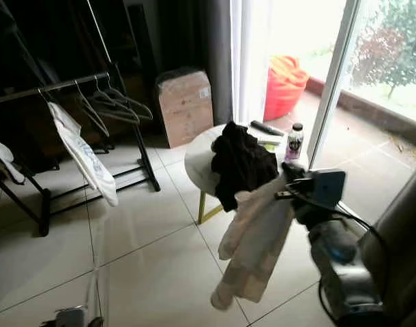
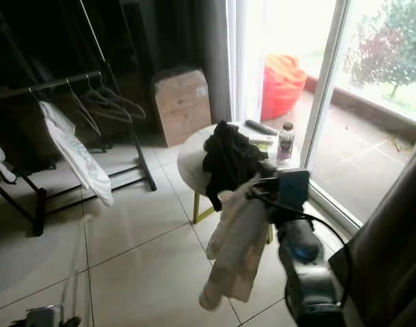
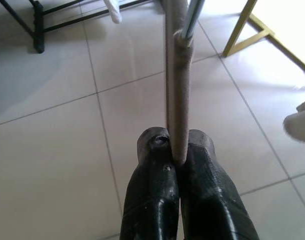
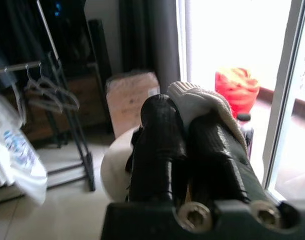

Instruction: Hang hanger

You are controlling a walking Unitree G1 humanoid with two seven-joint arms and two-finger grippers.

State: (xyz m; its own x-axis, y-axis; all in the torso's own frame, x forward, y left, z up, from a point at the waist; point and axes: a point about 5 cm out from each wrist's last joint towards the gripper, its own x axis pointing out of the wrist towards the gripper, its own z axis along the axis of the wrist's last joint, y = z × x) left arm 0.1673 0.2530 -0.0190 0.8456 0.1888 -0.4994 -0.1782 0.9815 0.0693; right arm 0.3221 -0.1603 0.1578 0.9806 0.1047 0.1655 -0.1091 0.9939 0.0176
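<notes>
My left gripper (image 3: 175, 142) is shut on the pale padded bar of a hanger (image 3: 175, 75); it sits low over the floor tiles (image 1: 71, 317), and the hanger (image 1: 95, 266) rises from it as a thin pale line. The black clothes rack (image 1: 51, 87) stands at the far left with several bare hangers (image 1: 116, 105) and a white shirt (image 1: 82, 153) on its rail. Raised at the right, my right gripper (image 1: 284, 180) is shut on a cream sweater (image 1: 256, 252), which dangles in front of the round table (image 1: 198, 160).
On the round white table lie a black garment (image 1: 242, 163), a bottle (image 1: 294, 142) and a remote. A cardboard box (image 1: 186, 105) stands behind it by dark curtains. An orange cushion (image 1: 284, 85) lies beyond the sliding glass door (image 1: 331, 88). A curtain (image 1: 406, 231) hangs near right.
</notes>
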